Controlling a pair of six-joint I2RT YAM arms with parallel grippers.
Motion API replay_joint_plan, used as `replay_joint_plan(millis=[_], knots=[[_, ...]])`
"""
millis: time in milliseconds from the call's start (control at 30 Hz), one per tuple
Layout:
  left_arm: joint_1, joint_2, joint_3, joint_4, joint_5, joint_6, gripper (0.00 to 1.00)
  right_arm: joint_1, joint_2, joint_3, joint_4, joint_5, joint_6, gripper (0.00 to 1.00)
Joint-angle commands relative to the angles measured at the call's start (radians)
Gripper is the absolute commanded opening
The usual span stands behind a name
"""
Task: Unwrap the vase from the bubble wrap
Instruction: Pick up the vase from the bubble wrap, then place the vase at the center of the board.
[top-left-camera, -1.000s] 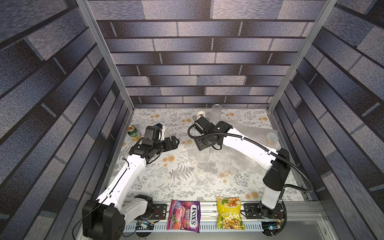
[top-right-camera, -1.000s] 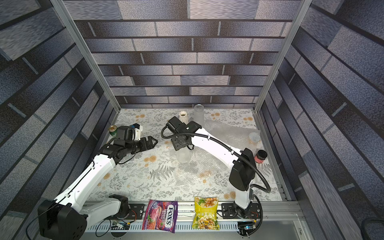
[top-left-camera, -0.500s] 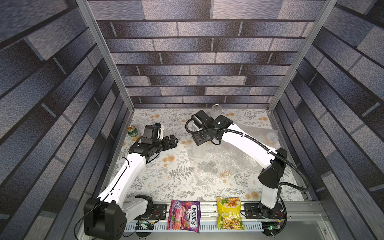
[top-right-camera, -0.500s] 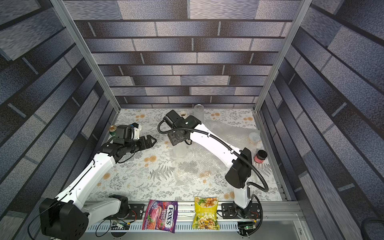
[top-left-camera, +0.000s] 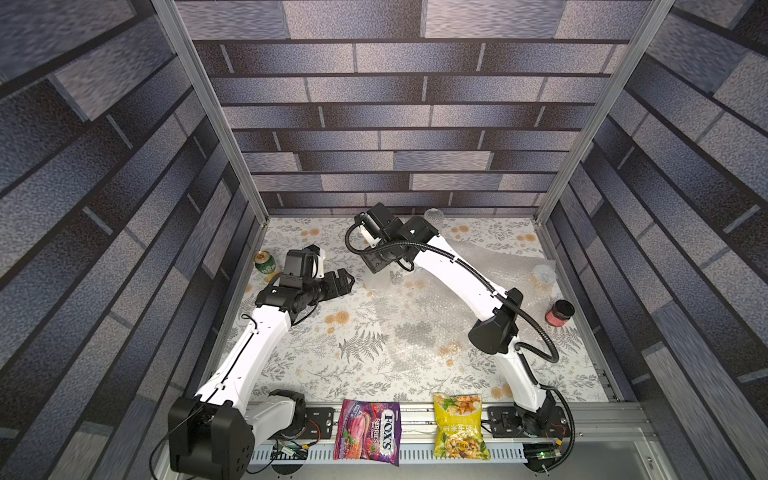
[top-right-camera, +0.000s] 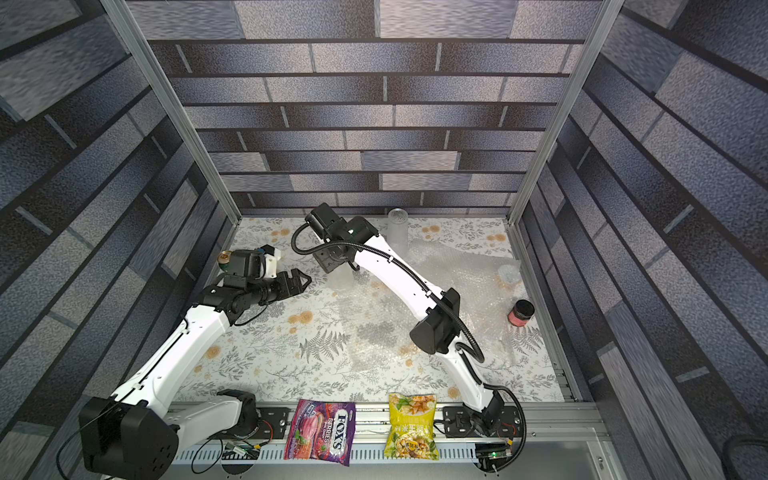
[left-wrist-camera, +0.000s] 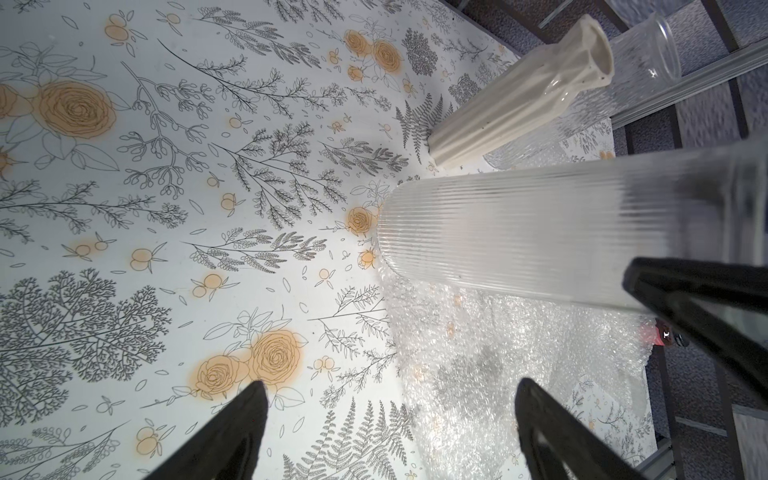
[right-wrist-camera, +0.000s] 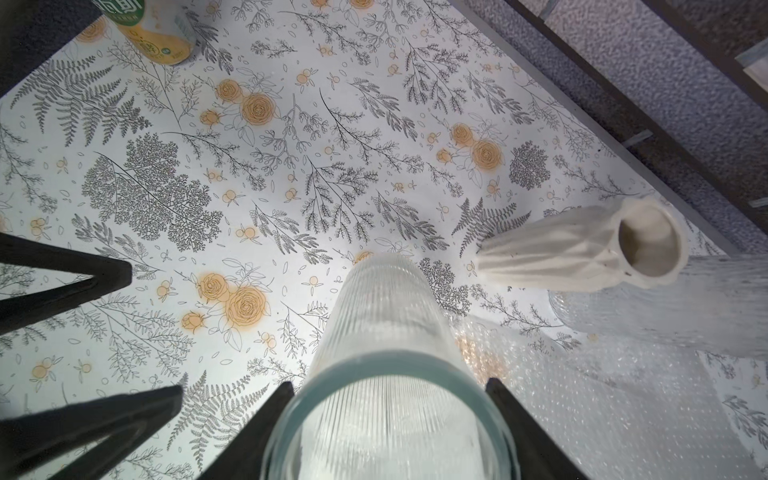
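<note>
We look into a lab robot cell: aluminium posts (top-left-camera: 212, 112) at upper left, printed brick panels (top-left-camera: 395, 104) behind, mounting rail (top-left-camera: 417, 422) along the bottom.

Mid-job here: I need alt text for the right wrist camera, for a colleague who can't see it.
The right gripper clamps the rim of a ribbed clear glass vase, bare of wrap, with the bubble wrap lying spread beside its base. A white ceramic vase stands nearby, and the open left gripper hovers alongside.

Green can (top-left-camera: 264, 263), red jar (top-left-camera: 559, 312), candy bag (top-left-camera: 368, 432)
</note>
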Motion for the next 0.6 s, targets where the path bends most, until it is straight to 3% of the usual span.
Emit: replay_joint_plan(millis=[0, 567], knots=[[0.009, 0.007, 0.024, -0.002, 0.020, 0.029, 0.94, -0.017, -0.008, 0.086, 0.045, 0.018, -0.059, 0.51], [0.016, 0.028, 0.021, 0.003, 0.033, 0.037, 0.94, -0.061, 0.071, 0.101, 0.192, -0.045, -0.170, 0.51]])
